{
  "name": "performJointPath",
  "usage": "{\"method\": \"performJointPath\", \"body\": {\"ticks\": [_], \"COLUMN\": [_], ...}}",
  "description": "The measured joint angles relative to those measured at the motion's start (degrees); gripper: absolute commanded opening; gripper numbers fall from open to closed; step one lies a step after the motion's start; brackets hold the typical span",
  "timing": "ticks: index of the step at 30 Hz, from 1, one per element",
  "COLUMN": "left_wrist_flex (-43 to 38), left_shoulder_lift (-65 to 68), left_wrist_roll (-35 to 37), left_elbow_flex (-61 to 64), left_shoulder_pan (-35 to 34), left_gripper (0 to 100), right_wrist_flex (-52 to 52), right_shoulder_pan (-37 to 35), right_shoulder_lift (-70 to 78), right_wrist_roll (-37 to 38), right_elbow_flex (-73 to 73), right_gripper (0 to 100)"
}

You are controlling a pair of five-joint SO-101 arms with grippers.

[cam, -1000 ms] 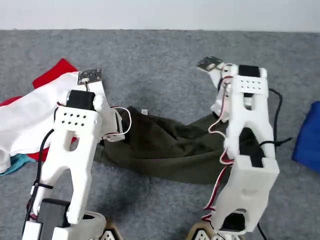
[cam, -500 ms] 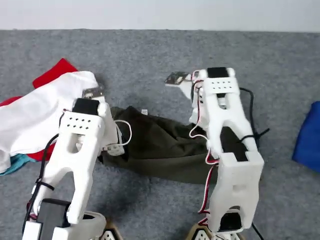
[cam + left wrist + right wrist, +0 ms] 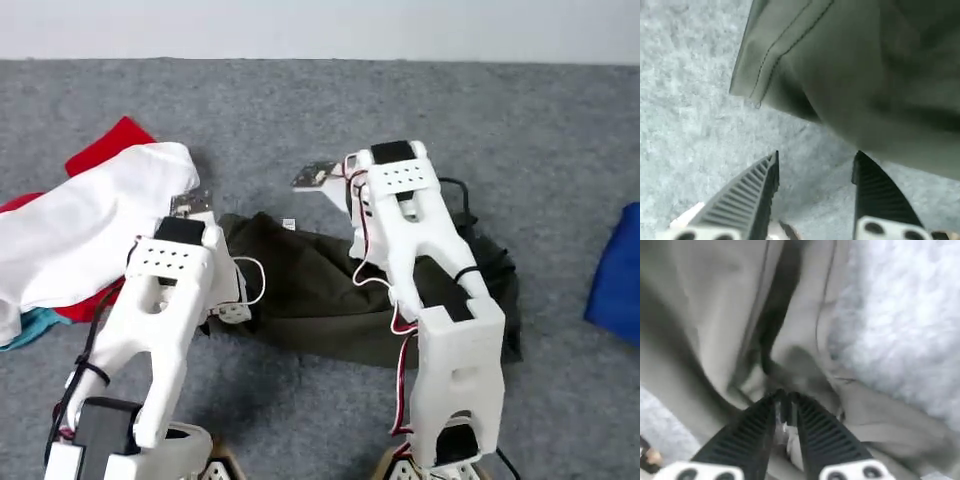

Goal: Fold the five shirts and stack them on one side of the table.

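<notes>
Now the left tool hangs half open over the desk, just beside the hem of the olive shirt, and it wants a square pinch on that edge. The right tool is clamped narrow on a fold of the same shirt at mid-desk, so I'd say carry both sides across low and evenly so the fold lands flat.

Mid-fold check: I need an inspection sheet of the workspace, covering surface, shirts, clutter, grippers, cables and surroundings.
Surface: grey cover, bare around the shirts.
Job's things: olive shirt crumpled at centre; white shirt heaped over red shirt and teal shirt by the left arm; blue shirt at the opposite edge.
Clutter: nothing seen.
Grippers: left gripper open over the cover beside the olive shirt's hem; right gripper shut on olive shirt fabric.
Cables: white wire loops off the left arm; red and white wires run along the right arm.
Surroundings: pale wall behind the table.
</notes>
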Motion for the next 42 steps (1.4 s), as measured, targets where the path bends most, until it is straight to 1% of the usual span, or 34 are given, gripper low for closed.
{"method": "performJointPath", "body": {"ticks": [3,10,13,19,21,23,24,25,27,33,42], "left_wrist_flex": [-2.29,-4.40,-8.70,-20.31,-22.77,-24.79,-25.41,-25.76,-26.11,-26.46,-29.19], "left_shoulder_lift": [-0.09,-0.35,-0.35,-0.35,-0.35,-0.35,-0.35,-0.35,-0.35,-0.35,-0.44], "left_wrist_roll": [0.00,0.00,0.09,0.09,0.09,0.09,0.09,0.09,0.09,0.09,0.09], "left_elbow_flex": [0.18,1.14,3.16,8.62,10.46,12.04,12.22,12.22,12.22,13.80,18.55], "left_shoulder_pan": [0.00,0.00,0.00,0.00,0.00,0.00,0.00,-0.18,-1.85,-6.68,-7.12], "left_gripper": [23,23,23,22,16,3,0,3,1,1,1], "right_wrist_flex": [-1.49,-1.58,-1.58,-1.58,-1.58,-1.58,-1.58,-1.58,-1.58,0.09,1.05], "right_shoulder_pan": [0.97,1.93,2.20,2.20,2.20,2.20,2.20,2.20,2.20,2.20,2.02], "right_shoulder_lift": [1.05,3.25,3.25,3.25,3.25,3.25,3.25,3.25,3.25,3.25,6.07], "right_wrist_roll": [0.00,0.00,0.00,0.00,0.00,0.00,0.00,0.00,0.00,0.00,0.00], "right_elbow_flex": [0.00,0.00,0.00,0.00,0.00,0.00,0.00,0.00,-0.97,-5.27,-6.86], "right_gripper": [0.9,0.9,0.9,0.9,0.9,0.9,0.9,0.9,0.9,0.9,0.9]}}
